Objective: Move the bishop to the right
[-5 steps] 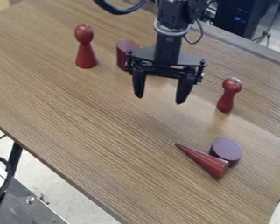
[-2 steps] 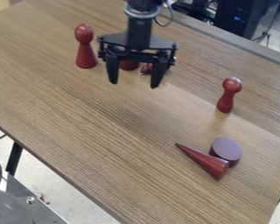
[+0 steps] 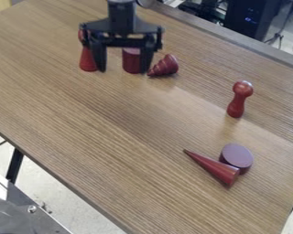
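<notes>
My gripper [image 3: 122, 71] hangs open over the upper left of the table, its fingers spread apart with nothing held. Behind the finger at the left of the view stands a tall red piece with a rounded head and flared base [image 3: 88, 61], partly hidden by the gripper. At the right of the table a smaller red round-headed piece [image 3: 236, 103] stands upright. I cannot tell for certain which of these two is the bishop.
A dark red cylinder [image 3: 132, 62] is seen between the fingers, with a ridged red cone [image 3: 165, 66] lying to its right. Lower right, a smooth red cone [image 3: 216, 168] lies against a purple-topped cylinder [image 3: 237, 156]. The wooden table's [image 3: 112, 123] front edge runs diagonally at lower left.
My gripper has moved left and up in the view, from above the table's upper middle to the tall red piece and the dark red cylinder. The ridged cone has come into sight. The pieces have not moved.
</notes>
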You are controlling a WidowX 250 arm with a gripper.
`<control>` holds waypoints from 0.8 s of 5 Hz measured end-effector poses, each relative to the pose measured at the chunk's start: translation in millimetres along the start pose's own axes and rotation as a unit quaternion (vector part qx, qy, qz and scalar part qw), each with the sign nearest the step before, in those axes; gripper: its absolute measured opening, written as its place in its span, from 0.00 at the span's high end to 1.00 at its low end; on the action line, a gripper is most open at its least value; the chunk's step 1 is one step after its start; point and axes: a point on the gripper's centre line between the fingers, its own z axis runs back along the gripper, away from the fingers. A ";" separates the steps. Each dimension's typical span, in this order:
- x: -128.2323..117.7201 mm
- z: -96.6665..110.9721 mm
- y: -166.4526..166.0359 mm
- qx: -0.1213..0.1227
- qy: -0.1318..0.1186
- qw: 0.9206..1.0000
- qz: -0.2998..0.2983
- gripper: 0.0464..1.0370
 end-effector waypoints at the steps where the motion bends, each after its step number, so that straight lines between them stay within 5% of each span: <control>1: 21.5 3.0 2.0 0.013 0.004 1.000 -0.017 0.04; 3: 45.4 2.5 13.1 0.014 0.012 1.000 -0.006 0.04; 4: 49.3 2.5 26.1 -0.004 0.017 1.000 0.024 0.04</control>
